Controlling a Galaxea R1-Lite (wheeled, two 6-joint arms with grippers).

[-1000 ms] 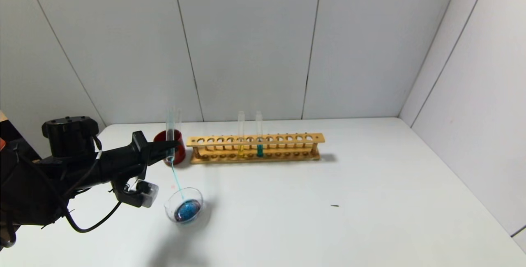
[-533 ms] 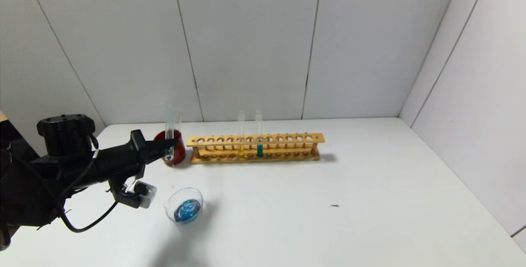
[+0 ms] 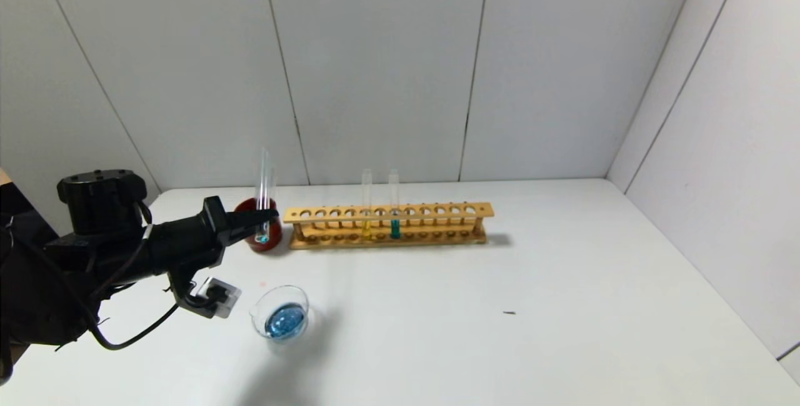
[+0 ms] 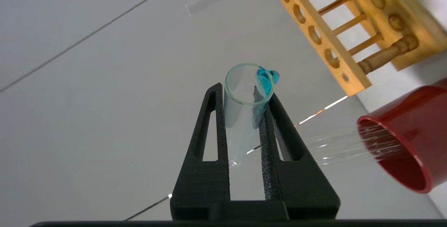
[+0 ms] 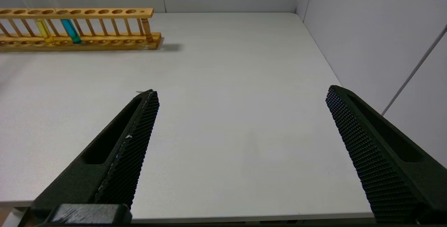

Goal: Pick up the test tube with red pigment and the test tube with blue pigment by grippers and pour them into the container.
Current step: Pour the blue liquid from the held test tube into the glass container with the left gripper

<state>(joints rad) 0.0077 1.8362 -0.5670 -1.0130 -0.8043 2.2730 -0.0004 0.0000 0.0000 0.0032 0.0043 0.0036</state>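
My left gripper is shut on the test tube with blue pigment, held almost upright, mouth down, just in front of the red cup. In the left wrist view the fingers clamp the tube, and a blue drop hangs on its rim. The container, a clear glass dish, sits on the table nearer me and holds blue liquid. No tube with orange-red liquid shows. My right gripper is open and empty, well above the table's right front, and is out of the head view.
A wooden rack stands behind, right of the red cup, holding a yellow tube and a teal tube. An empty clear tube leans out of the red cup. A small dark speck lies mid-table.
The blue stream from the tube into the dish has stopped. My left gripper has drawn the tube back and up toward the red cup. The right arm has not moved.
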